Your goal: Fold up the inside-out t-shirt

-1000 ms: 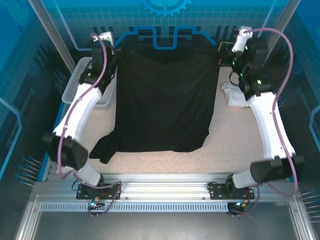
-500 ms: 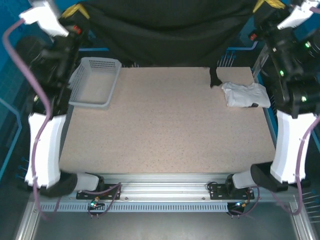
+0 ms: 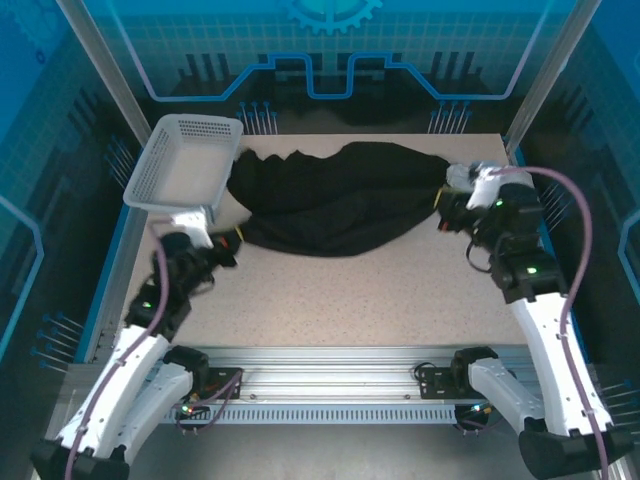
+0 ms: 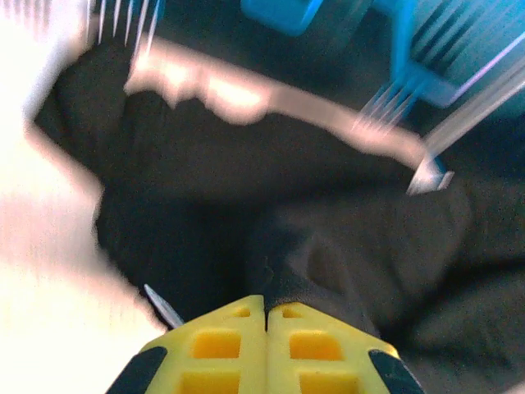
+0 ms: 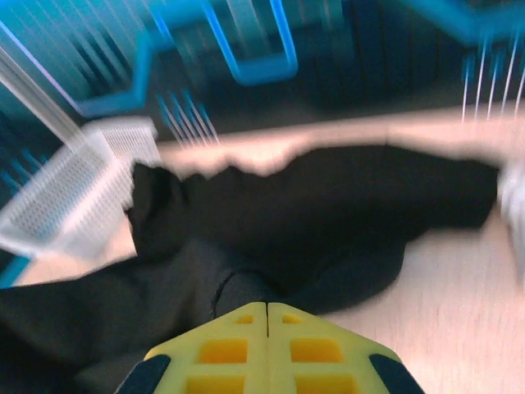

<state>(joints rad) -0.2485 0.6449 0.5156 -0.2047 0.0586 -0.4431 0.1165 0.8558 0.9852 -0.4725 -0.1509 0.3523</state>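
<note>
The inside-out t-shirt (image 3: 340, 200) is a black heap stretched left to right across the far half of the table. My left gripper (image 3: 234, 240) is at the shirt's left end, and my right gripper (image 3: 441, 203) is at its right end. In the left wrist view the yellow fingers (image 4: 225, 345) of the left gripper (image 4: 267, 300) are pressed together, with a fold of the black shirt (image 4: 328, 246) pinched at their tips. In the right wrist view the right gripper (image 5: 267, 305) is likewise shut on a bunched edge of the shirt (image 5: 328, 205). A small pale label sticks out at the shirt's edge, by the left gripper's fingers.
A white mesh basket (image 3: 185, 165) stands at the far left, just beyond the shirt's left end, also seen as the basket (image 5: 74, 197). A pale cloth (image 5: 513, 201) sits at the right edge. Bare speckled table (image 3: 350, 300) lies between the shirt and the arm bases.
The shirt hung from both grippers a second ago, then both arms lifted it high. Now it is back on the table as a bunched strip, with both arms pulled back but still well above the table.
</note>
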